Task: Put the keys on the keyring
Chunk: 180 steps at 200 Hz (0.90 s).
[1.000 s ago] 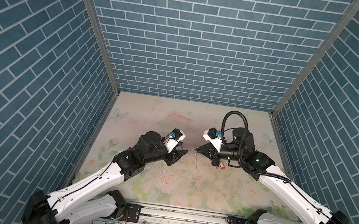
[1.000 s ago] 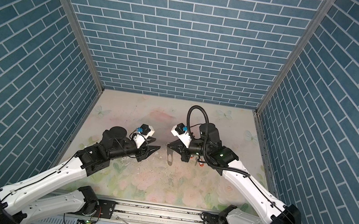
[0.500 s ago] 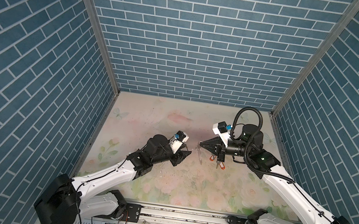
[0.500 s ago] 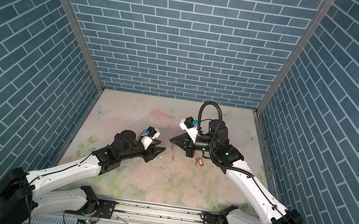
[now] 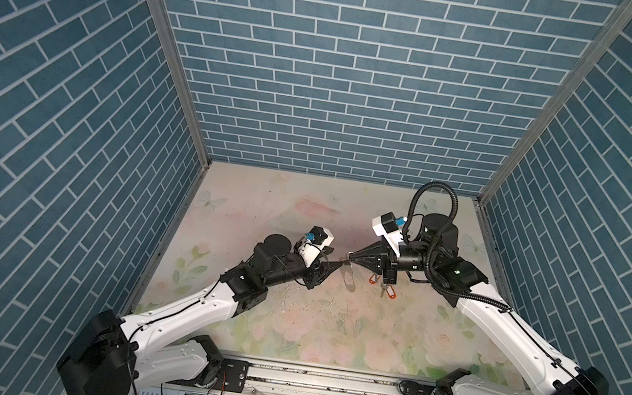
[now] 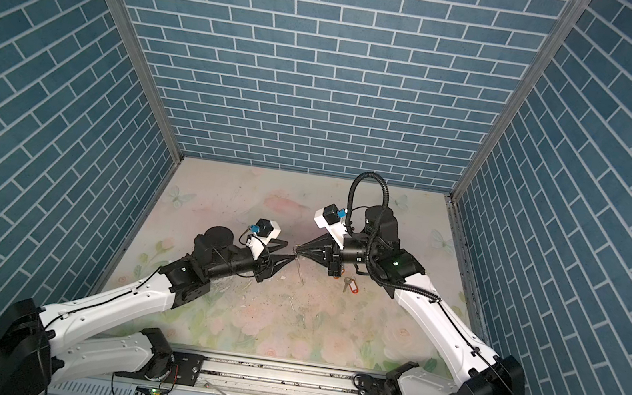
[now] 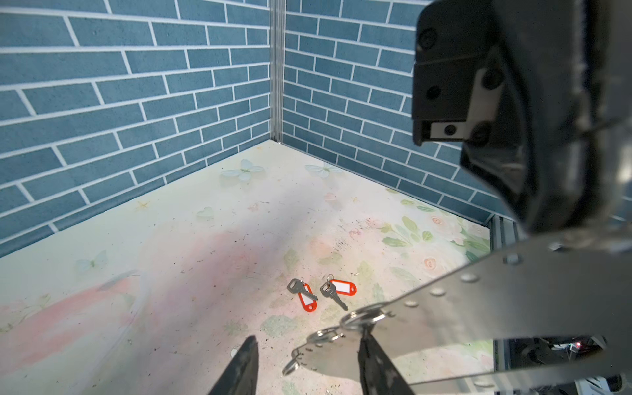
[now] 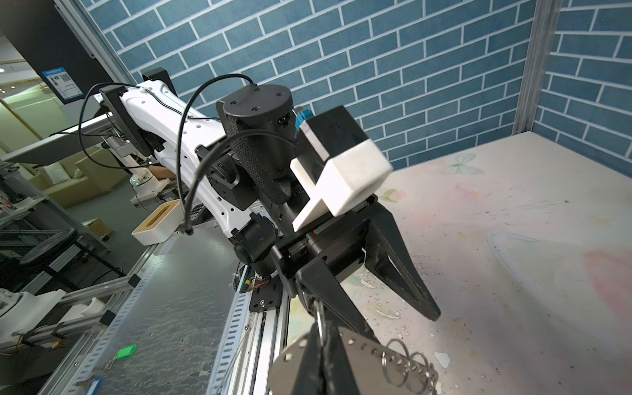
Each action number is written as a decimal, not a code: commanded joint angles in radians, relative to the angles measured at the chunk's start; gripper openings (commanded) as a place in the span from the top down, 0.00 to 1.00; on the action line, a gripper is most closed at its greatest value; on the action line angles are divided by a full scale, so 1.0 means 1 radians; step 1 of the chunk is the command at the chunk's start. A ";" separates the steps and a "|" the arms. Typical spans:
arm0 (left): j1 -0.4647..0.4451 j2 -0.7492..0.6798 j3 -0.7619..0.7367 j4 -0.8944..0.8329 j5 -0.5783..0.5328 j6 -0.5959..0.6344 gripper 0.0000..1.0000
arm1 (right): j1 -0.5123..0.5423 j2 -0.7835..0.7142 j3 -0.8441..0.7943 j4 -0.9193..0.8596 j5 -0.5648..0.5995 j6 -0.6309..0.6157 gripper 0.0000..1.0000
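Steel-grey keyring (image 8: 366, 352) is hanging pinched in R gripper (image 8: 321, 345) while spread L gripper (image 7: 307, 337) is hovering at its edge; next: picking up keys (image 7: 328, 291).

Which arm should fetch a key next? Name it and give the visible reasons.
Left, probably. The left tool stands open and grips nothing, while the right tool is shut on the keyring, held above the table. The keys lie loose on the table within the left wrist view.

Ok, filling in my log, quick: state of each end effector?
Left end effector: open, tips beside the keyring.
Right end effector: shut on the keyring.
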 commanded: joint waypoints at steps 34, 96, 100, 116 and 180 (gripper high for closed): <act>-0.005 -0.016 0.010 0.035 0.056 0.034 0.49 | -0.006 0.019 0.069 0.009 -0.097 0.004 1.00; -0.004 -0.025 0.027 0.003 0.032 0.037 0.55 | -0.006 0.021 0.068 0.007 -0.110 0.009 1.00; -0.004 -0.030 0.026 0.003 0.029 0.037 0.54 | -0.008 0.021 0.068 0.006 -0.110 0.009 1.00; -0.005 -0.051 0.028 -0.009 0.013 0.034 0.54 | -0.006 0.019 0.064 0.006 -0.108 0.009 1.00; -0.004 -0.174 0.025 -0.005 0.059 0.019 0.55 | -0.008 0.024 0.034 0.086 -0.153 0.065 1.00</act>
